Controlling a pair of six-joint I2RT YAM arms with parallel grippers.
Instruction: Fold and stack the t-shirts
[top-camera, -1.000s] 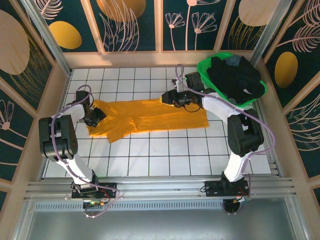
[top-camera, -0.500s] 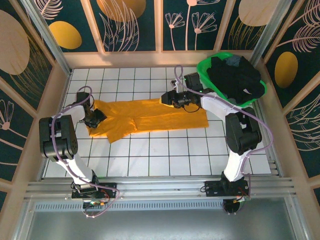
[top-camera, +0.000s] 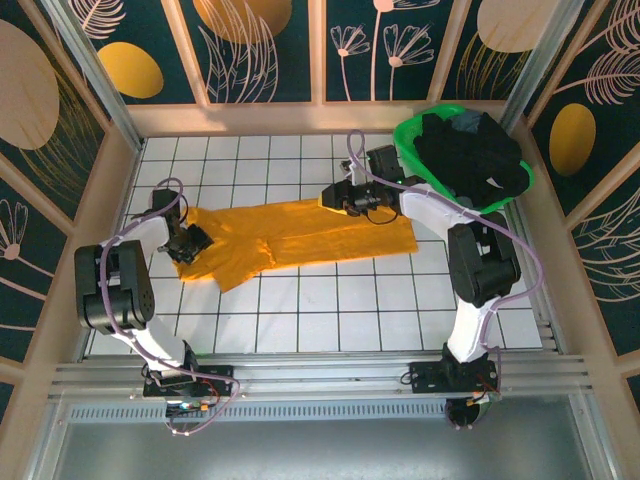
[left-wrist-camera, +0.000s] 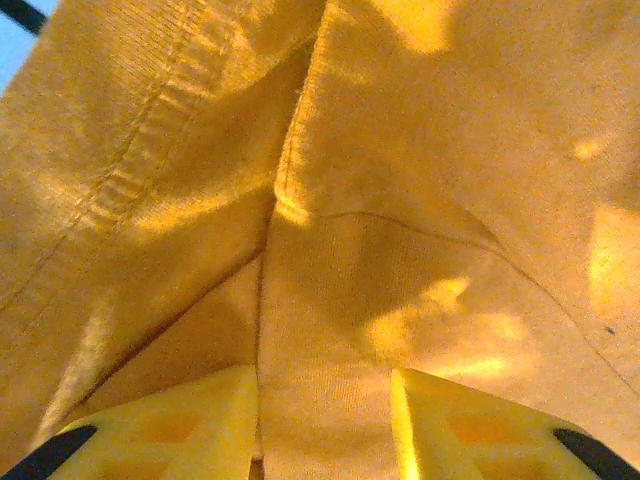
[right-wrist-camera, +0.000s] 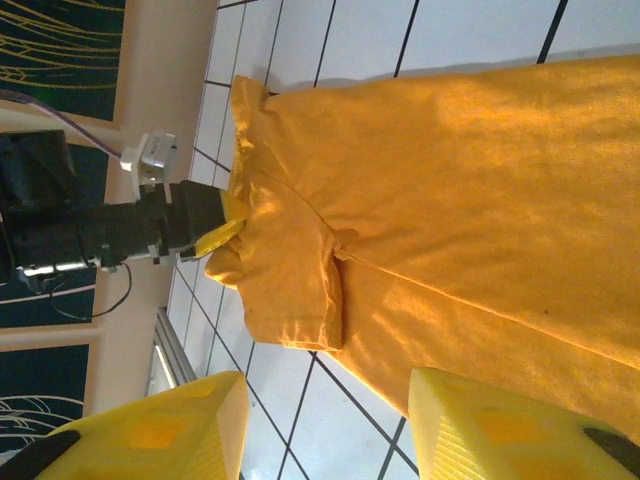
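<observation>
Lying spread across the far half of the table (top-camera: 330, 300), the mustard-orange t-shirt (top-camera: 300, 232) runs from its collar end near the left edge to its hem, which stops short of the right edge. One sleeve (right-wrist-camera: 300, 290) sticks out toward the near edge. The shirt is mostly flat but bunched at the collar end, and we judge that a lengthwise fold has already been made.

Our left gripper (left-wrist-camera: 325, 425) is down on that bunched end. Its fingers (left-wrist-camera: 170, 425) stand apart with a ridge of cloth rising between them, not pinched as far as we can tell. Our right gripper (right-wrist-camera: 330, 430) hangs over the shirt's far edge about midway along the body, its fingers about half open and holding nothing.

The risk we see is uneven purchase. If the left fingers close on that ridge, they may take two layers or only the top one. A lift would then crumple the shirt instead of turning a clean fold. If the right gripper comes down too far in from the edge, it could pinch a tuck of cloth rather than the edge itself. Pulling with one arm alone would skew the shirt.

Farther out, the other t-shirts (top-camera: 470, 155), dark ones, lie heaped in the green basket (top-camera: 405, 135) at the far right corner, close to the right arm. A wide swing there could snag a hanging sleeve or nudge the basket.
</observation>
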